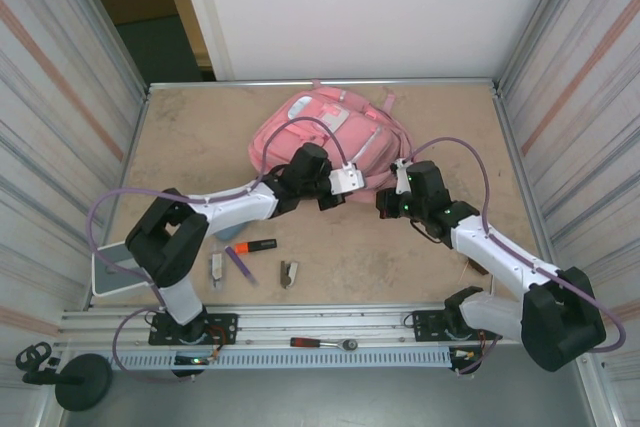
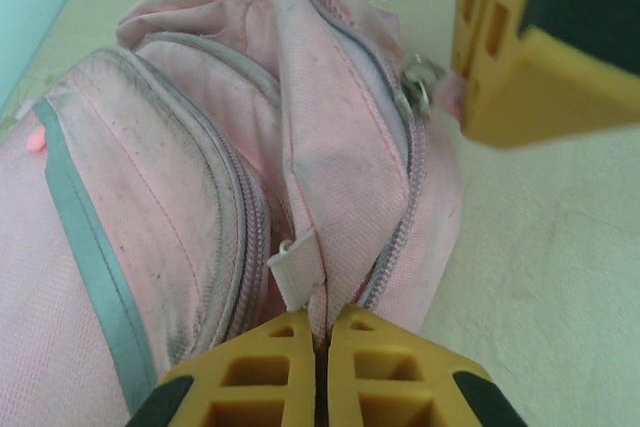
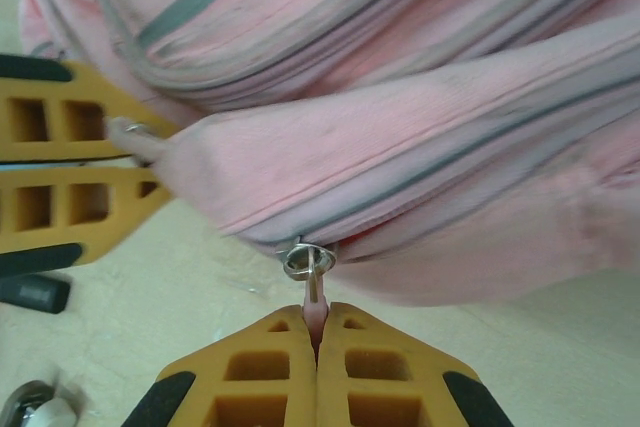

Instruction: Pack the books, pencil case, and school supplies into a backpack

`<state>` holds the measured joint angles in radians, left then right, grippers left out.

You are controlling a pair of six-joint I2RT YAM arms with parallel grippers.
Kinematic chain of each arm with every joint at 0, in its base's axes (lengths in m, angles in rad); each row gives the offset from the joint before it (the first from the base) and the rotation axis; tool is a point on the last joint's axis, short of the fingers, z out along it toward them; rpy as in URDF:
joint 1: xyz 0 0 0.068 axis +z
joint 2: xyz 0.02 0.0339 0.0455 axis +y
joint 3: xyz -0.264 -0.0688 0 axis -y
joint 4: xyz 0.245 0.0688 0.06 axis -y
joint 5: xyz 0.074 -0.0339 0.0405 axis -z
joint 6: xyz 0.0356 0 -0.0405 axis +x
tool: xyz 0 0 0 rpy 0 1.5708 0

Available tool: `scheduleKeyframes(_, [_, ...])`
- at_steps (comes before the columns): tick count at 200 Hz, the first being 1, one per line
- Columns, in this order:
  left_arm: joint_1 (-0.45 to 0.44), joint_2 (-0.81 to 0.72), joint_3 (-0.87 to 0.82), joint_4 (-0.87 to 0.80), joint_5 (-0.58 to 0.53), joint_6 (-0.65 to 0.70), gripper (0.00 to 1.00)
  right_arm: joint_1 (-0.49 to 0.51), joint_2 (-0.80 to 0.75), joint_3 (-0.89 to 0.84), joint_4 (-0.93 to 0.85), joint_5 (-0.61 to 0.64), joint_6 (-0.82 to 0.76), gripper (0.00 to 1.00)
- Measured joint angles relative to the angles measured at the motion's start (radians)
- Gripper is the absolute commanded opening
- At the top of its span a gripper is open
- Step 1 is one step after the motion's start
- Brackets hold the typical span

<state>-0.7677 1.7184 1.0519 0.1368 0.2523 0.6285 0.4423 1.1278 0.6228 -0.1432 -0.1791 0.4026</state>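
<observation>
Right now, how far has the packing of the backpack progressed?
Done: nothing visibly packed. In hand: the left end effector is shut on fabric of the backpack beside its zipper; the right end effector is shut on the zipper pull. Left: unzipping, then loading; the highlighter, purple pen and clip lie on the table.

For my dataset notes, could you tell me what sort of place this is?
Probably a lab test cell rather than a classroom: a tan table boxed in by ribbed panel walls, with the left arm and right arm bolted to a slotted metal rail at its near edge.
</observation>
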Motion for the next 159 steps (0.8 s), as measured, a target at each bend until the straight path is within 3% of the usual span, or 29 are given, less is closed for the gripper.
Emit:
scheduleKeyframes(56, [0.101, -0.1, -0.104, 0.018, 0.115, 0.0, 0.0, -0.01, -0.003, 0.045, -0.053, 0.052, -0.022, 0.0])
scheduleKeyframes(107, [0.136, -0.119, -0.143, 0.032, 0.142, 0.001, 0.0, -0.011, 0.032, 0.063, -0.064, 0.031, -0.055, 0.0])
scheduleKeyframes(132, [0.152, -0.14, -0.159, 0.027, 0.138, 0.002, 0.34, -0.007, 0.038, 0.067, -0.058, -0.029, -0.056, 0.0])
scheduleKeyframes(159, [0.146, -0.209, -0.176, 0.003, 0.097, -0.012, 0.51, 0.009, 0.045, 0.068, -0.045, -0.069, -0.047, 0.0])
